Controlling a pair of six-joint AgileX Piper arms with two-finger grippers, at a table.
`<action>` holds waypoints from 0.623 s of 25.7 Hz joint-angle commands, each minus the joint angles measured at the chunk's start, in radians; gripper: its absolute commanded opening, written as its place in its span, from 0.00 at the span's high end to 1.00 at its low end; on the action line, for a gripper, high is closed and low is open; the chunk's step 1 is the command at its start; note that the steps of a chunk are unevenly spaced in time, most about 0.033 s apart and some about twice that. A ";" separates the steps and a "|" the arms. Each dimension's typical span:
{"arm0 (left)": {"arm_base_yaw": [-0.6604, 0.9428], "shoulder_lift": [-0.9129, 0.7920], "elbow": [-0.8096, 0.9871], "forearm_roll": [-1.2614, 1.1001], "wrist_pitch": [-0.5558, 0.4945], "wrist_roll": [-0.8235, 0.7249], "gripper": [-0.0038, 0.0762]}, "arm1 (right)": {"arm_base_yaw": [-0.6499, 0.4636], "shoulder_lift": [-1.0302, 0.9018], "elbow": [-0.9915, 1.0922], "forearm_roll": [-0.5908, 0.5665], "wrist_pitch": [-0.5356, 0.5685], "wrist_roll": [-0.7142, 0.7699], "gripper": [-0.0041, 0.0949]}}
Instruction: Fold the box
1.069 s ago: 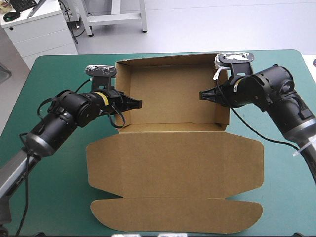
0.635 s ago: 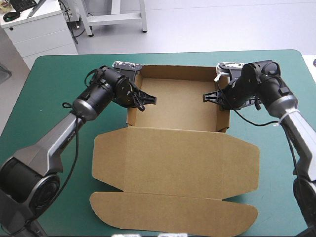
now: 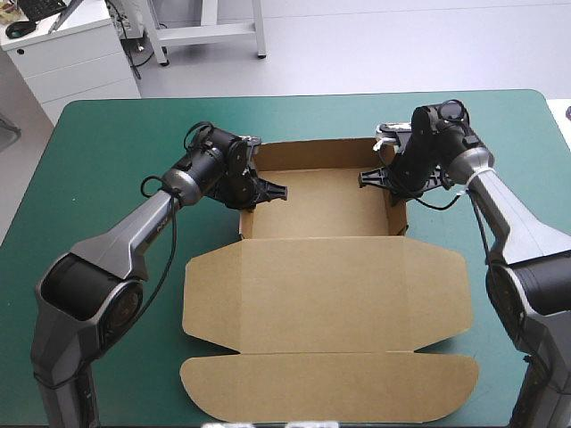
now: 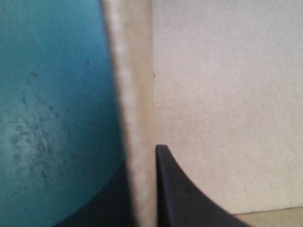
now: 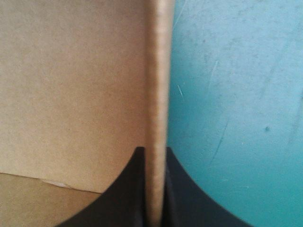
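Free to pass over bare teal-green cover L, R & beyond box. Also down into tray from above, mid part. Blocked at side walls by L gripper & R gripper, clamped there. Blocked on near side by flat lid.

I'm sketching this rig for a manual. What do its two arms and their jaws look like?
The left arm and the right arm look alike: smooth grey tube sections joined by bulky, rounded black housings. The right arm carries what looks like a narrow white band near its wrist. Each arm ends in jaws of two broad black fingers, tapering to a blunt tip.
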 commanded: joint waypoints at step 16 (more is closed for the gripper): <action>0.050 -0.050 -0.021 -0.059 0.046 0.087 0.80 | -0.008 -0.043 -0.040 -0.010 -0.004 -0.058 0.57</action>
